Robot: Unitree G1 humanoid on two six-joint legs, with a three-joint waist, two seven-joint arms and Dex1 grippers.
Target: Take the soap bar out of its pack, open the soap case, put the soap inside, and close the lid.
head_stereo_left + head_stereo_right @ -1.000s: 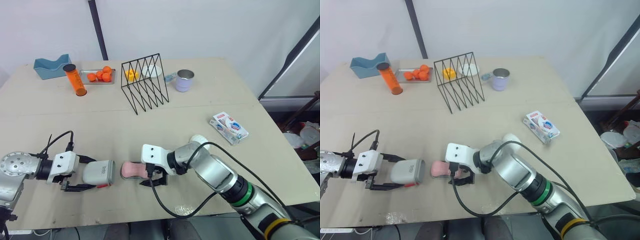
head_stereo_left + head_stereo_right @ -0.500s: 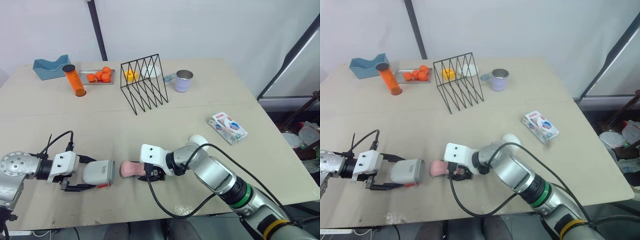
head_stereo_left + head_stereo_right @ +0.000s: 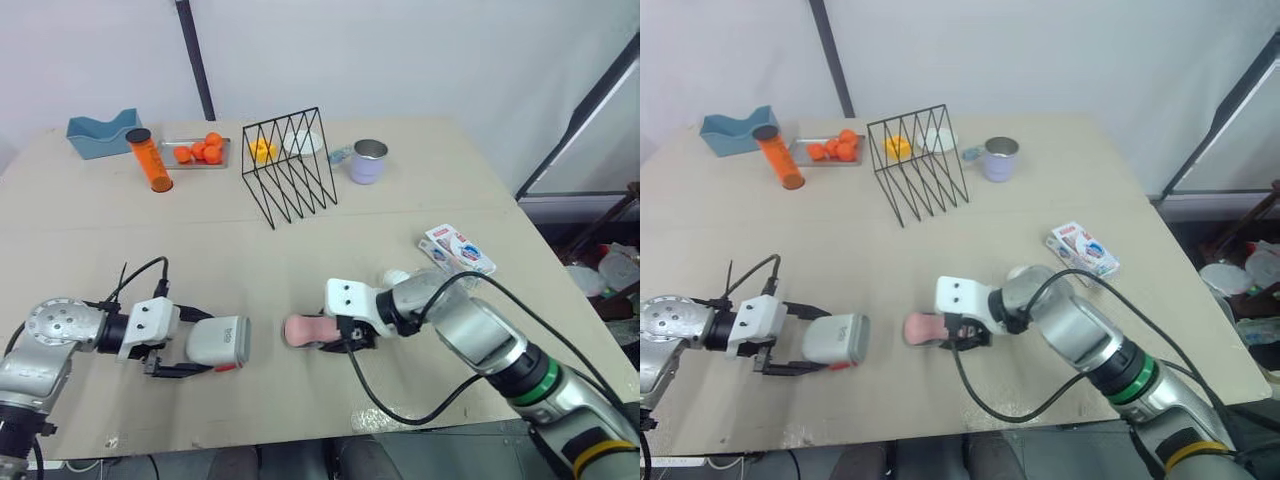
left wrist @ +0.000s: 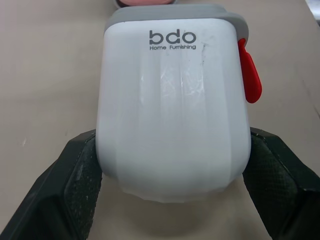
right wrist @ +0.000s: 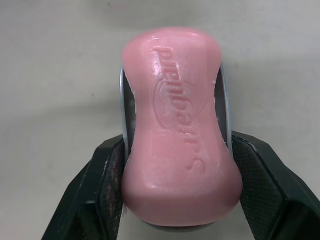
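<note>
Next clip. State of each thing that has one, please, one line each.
soap bar: unwrapped, resting on the grey tray, clamped in the right gripper.
grey tray: out of the case shell, under the soap.
case shell: held by the left gripper, apart from the tray, so the case is open.
soap pack: lying on the table, ungripped.
cup: upright.

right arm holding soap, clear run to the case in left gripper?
Likely yes: only bare table lies between the soap in the right gripper and the case in the left gripper.
</note>
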